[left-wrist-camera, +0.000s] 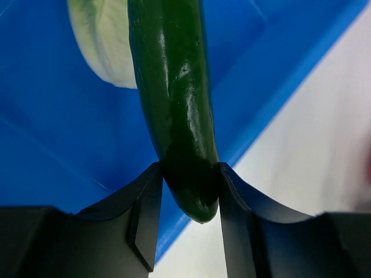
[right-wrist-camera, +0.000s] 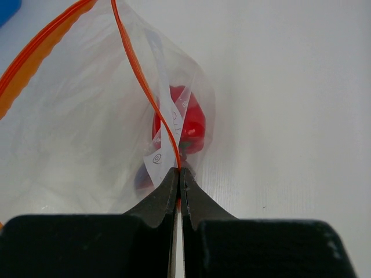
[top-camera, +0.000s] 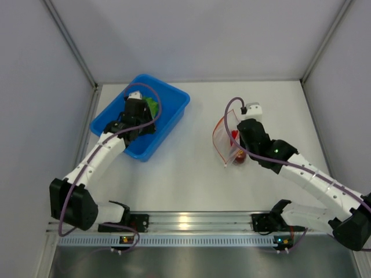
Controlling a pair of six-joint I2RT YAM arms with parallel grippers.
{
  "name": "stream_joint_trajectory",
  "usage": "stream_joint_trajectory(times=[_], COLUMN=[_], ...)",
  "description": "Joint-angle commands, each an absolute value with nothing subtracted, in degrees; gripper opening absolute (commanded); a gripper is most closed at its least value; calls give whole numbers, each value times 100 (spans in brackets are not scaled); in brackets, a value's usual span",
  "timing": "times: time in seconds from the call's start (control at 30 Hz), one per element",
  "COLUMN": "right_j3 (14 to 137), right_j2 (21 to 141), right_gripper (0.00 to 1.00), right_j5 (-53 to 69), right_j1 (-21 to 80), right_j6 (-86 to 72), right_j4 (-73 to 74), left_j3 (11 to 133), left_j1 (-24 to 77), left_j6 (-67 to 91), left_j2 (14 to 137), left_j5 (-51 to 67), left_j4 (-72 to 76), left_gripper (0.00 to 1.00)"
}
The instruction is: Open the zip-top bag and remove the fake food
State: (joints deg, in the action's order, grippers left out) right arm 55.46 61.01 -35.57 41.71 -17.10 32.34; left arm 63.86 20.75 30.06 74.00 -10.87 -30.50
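Top external view: the left arm reaches into a blue bin at the upper left of the white table, while the right arm holds a clear bag upright, right of centre and well apart from the bin. A head of lettuce lies in the bin beside the left arm's black wrist. In the left wrist view, the left gripper is clamped on the blunt end of a dark green cucumber, one finger pressed to each side. The cucumber runs up the frame over the bin's blue floor, past the lettuce at the upper left. The bin's rim crosses from the upper right down to the fingers. In the right wrist view, the right gripper has its fingers drawn tight together on the bag's orange-red zipper strip at the lower centre of the frame. The bag's mouth gapes toward the upper left. A red pepper sits inside the bag just above the fingertips, and a darker shape, too blurred to name, lies lower left of it.
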Motion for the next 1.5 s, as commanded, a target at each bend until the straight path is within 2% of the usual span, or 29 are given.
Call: stream_joint_trajectory(times=[0.0, 0.03, 0.1, 0.17, 0.23, 0.43, 0.47, 0.67, 0.83, 0.93, 1.03, 1.27, 1.47], right_j3=[5441, 5423, 5388, 5327, 5282, 5115, 5098, 5098, 5150, 5150, 5203, 5282, 5449], right_j2=[5907, 5906, 5845, 5810, 5766, 5897, 5915, 5933, 5854, 5818, 5801, 5766, 5740], right_gripper=[0, 0, 0, 0, 0, 0, 0, 0, 0, 0, 0, 0, 0], right_j5=[-3384, -3340, -3279, -3129, -2893, -2523, -2505, -2277, -2145, -2118, -2048, -1925, -1635], right_j1=[4105, 4113, 4105, 4113, 4105, 4025, 4017, 4008, 4008, 4008, 4008, 4008, 4008], right_j6=[-1635, -1635, -1635, -1608, -1547, -1652, -1687, -1863, -1898, -1933, -1986, -2355, -2636], right_j4=[3050, 3032, 2971, 2875, 2813, 2602, 2593, 2505, 2487, 2479, 2531, 2557, 2689], left_j3=[6740, 6776, 6864, 6926, 7004, 7067, 7040, 6952, 7005, 7031, 7145, 7295, 7040], left_j1=[1610, 1548, 1407, 1354, 1354, 1354, 1354, 1354, 1362, 1458, 1958, 3908, 4701], left_j6=[2699, 2698, 2733, 2777, 2795, 2725, 2707, 2646, 2900, 2971, 3076, 3575, 4156], left_j2=[7909, 8006, 8278, 8402, 8402, 8245, 8166, 7788, 7472, 7331, 7146, 6970, 7075], left_j5=[-800, -861, -931, -1010, -1063, -853, -800, -818, 356, 597, 449, 70, 167], left_j4=[-3050, -3041, -3041, -3041, -3041, -3041, -3041, -3041, -3024, -2980, -2945, -2523, -1618], left_gripper=[9, 10, 27, 38, 39, 59, 98, 98, 98, 98, 98, 98, 98])
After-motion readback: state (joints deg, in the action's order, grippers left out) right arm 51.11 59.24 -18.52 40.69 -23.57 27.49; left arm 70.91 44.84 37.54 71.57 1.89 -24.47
